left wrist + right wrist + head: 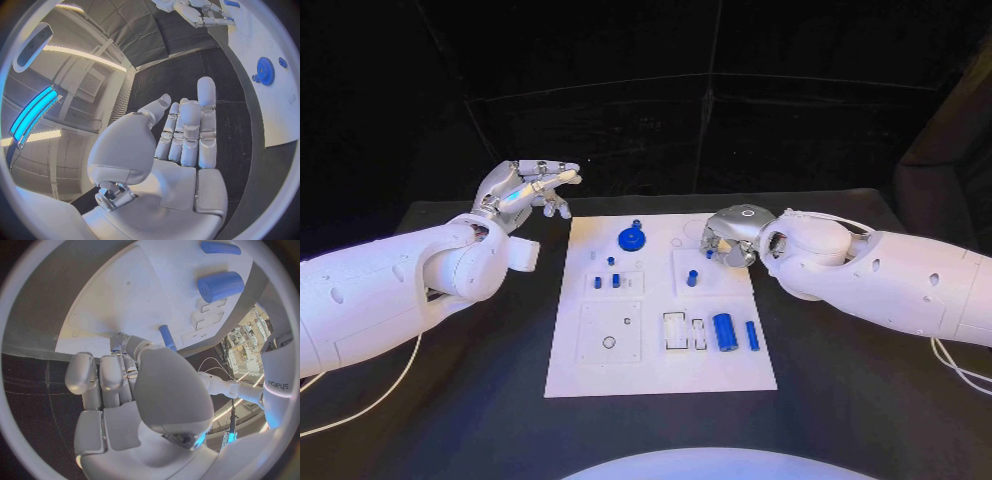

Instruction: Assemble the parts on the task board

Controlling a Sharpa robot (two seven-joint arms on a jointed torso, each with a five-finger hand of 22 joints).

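The white task board (pixel 661 360) lies in the middle of the black table. My right hand (pixel 731 236) hovers over the board's far right part and pinches a small blue peg (pixel 167 337) between thumb and fingertips; the same peg (pixel 710 254) shows under the hand. My left hand (pixel 528 190) is raised beside the board's far left corner, fingers (pixel 207 125) stretched out and holding nothing. A blue gear (pixel 632 238) sits at the board's far middle. Another blue peg (pixel 691 279) stands near the right hand.
Three small blue pegs (pixel 607 279) stand left of centre on the board. A thick blue cylinder (pixel 724 332) and a thin blue pin (pixel 751 335) lie near the board's right edge, beside cut-out slots (pixel 684 331). Bare black table (pixel 473 400) surrounds the board.
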